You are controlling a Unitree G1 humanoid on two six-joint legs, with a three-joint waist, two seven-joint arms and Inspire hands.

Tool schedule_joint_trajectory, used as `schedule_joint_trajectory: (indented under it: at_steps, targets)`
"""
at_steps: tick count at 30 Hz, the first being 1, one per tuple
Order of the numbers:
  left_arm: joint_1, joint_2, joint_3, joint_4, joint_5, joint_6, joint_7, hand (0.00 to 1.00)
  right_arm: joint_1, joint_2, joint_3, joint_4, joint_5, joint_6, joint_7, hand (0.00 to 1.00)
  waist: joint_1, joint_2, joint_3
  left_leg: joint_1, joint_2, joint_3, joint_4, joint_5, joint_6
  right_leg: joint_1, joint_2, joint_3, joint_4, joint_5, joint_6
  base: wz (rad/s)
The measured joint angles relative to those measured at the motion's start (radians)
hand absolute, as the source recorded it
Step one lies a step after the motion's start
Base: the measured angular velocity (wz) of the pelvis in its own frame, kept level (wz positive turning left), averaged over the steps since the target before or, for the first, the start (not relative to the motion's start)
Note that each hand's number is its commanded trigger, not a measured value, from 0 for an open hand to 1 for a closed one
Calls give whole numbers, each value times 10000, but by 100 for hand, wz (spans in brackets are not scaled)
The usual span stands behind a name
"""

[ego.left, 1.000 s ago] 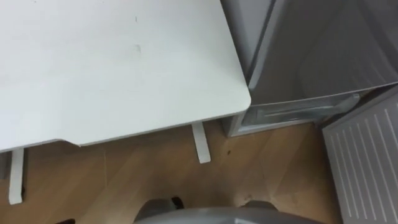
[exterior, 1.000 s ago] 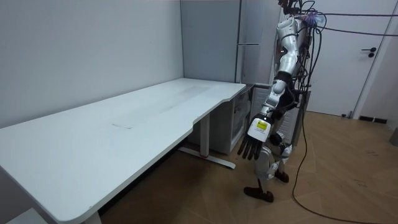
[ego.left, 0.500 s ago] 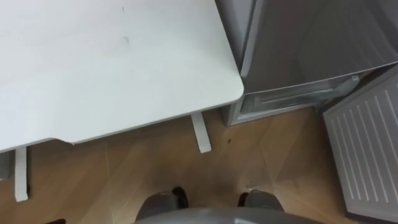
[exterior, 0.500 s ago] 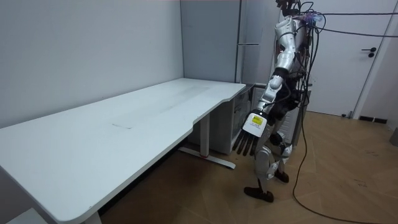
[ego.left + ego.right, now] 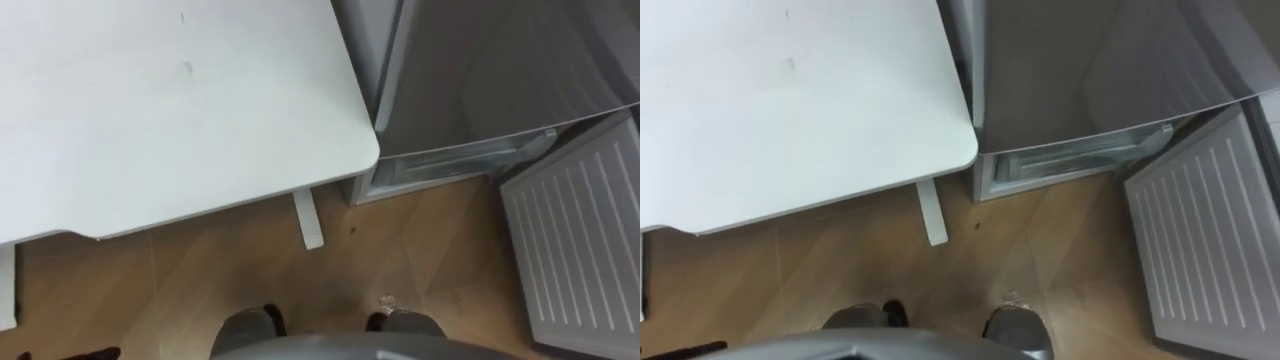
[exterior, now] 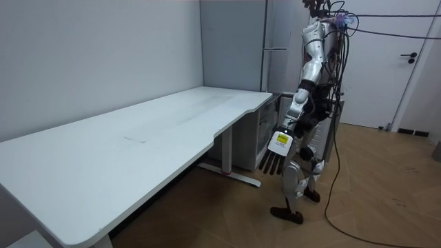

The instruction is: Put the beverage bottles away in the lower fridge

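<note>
Seen from the head: rounded corner of a white table at left, lower fridge just beyond it, door swung wide open at right with ribbed inner face showing, a pale drawer front visible inside. Standing on wooden floor close before both. In the room view, left hand hanging at the side, fingers straight and pointing down, holding nothing. No telling where the drinks are. Judged progress: door opened, ready for loading; fetching, carrying and placing the drinks, then closing, apparently all left to do.
</note>
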Motion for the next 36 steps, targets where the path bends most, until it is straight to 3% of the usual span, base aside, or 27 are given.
schedule_joint_trajectory:
  at_steps: [4, 7, 9, 11, 12, 14, 15, 17, 18, 19, 21, 23, 25, 31, 36]
  targets:
    - [2, -6, -234, -44, 34, 22, -166, 0, 445, 174, 588, -824, -618, 235, 265, 0, 111, -141, 39, 181, 38, 61, -14, -42, -59, 127, 30, 49, -43, 19, -27, -10]
    - [-26, -6, -742, -122, 0, 55, -354, 0, 1630, 508, 1131, -2683, -978, 572, 321, 0, 374, -328, 27, 340, 208, 251, -47, -106, -136, 224, 221, 235, -231, 170, -87, -24]
    - [-11, -39, -1304, -233, -64, 102, -392, 0, 2888, 656, 1220, -4597, -977, 772, 329, 0, 468, -367, 11, 358, 368, 321, -33, -148, -187, 393, 381, 233, -505, 335, -162, -24]
    - [7, -343, -1667, -173, -71, 108, -411, 0, 4603, 825, 1204, -7469, -966, 1004, 331, 0, 590, -499, 24, 727, 429, 597, -389, -73, -271, 587, 504, 514, -669, 453, -202, -35]
    - [-4, -398, -1745, -124, -69, 120, -411, 0, 4972, 955, 1207, -8081, -966, 1013, 333, 0, 630, -532, 39, 856, 469, 674, -434, -65, -289, 680, 541, 527, -717, 469, -227, -36]
    - [-112, -641, -1841, 9, -54, 155, -413, 0, 6204, 1643, 1124, -10688, -955, 1202, 580, 0, 677, -674, 54, 1046, 621, 766, -466, -37, -383, 889, 698, 550, -892, 539, -327, -17]
    - [-252, -719, -2029, 151, -54, 165, -422, 0, 6404, 1971, 1133, -11586, -876, 1190, 1040, 0, 704, -721, 69, 1115, 639, 775, -543, 11, -417, 915, 732, 559, -907, 561, -359, -4]
    - [-357, -838, -2375, 173, -67, 147, -476, 0, 6489, 2598, 1469, -12457, -327, 861, 1908, 0, 916, -714, 61, 1248, 635, 777, -737, 134, -440, 1006, 773, 557, -1063, 644, -391, 0]
    - [-367, -853, -2697, 146, -91, 141, -485, 0, 6311, 2850, 2070, -12805, 73, 712, 2439, 0, 1110, -696, 55, 1341, 625, 775, -830, 184, -455, 1025, 783, 545, -1104, 651, -395, 4]
    - [-376, -862, -2848, 132, -126, 147, -483, 0, 6070, 2897, 2512, -12906, 259, 726, 2739, 0, 1171, -681, 46, 1372, 605, 761, -883, 216, -457, 1036, 776, 530, -1104, 647, -395, 15]
    - [-540, -1034, -3284, 137, -281, 223, -414, 0, 4882, 3203, 4115, -13000, 847, 996, 3915, 0, 1310, -644, 10, 1341, 455, 521, -1009, 374, -402, 1025, 698, 397, -1099, 650, -379, 32]
    - [-509, -1276, -3283, 136, -283, 284, -411, 0, 4197, 3227, 4629, -13019, 983, 1373, 4628, 0, 1442, -560, -23, 1332, 288, 354, -1126, 443, -342, 1057, 571, 283, -1081, 606, -308, 31]
    - [-434, -1325, -3272, 118, -282, 424, -409, 0, 3942, 3162, 4498, -12897, 979, 1821, 4745, 0, 1497, -589, -14, 1326, 166, 146, -1171, 474, -310, 1203, 459, 54, -1079, 573, -247, 35]
    - [-455, -1281, -3072, 145, -466, 766, -181, 0, 3933, 3086, 4259, -12889, 946, 2651, 5355, 0, 1519, -1138, -10, 1440, 60, -28, -1222, 470, -291, 1604, 370, -230, -1239, 525, -162, 14]
    - [-526, -1272, -2986, -15, -492, 940, -19, 0, 3711, 2927, 4145, -12903, 926, 3198, 5629, 0, 1602, -1045, 49, 1568, 49, -2, -1266, 404, -255, 1684, 362, -181, -1221, 537, -140, -3]
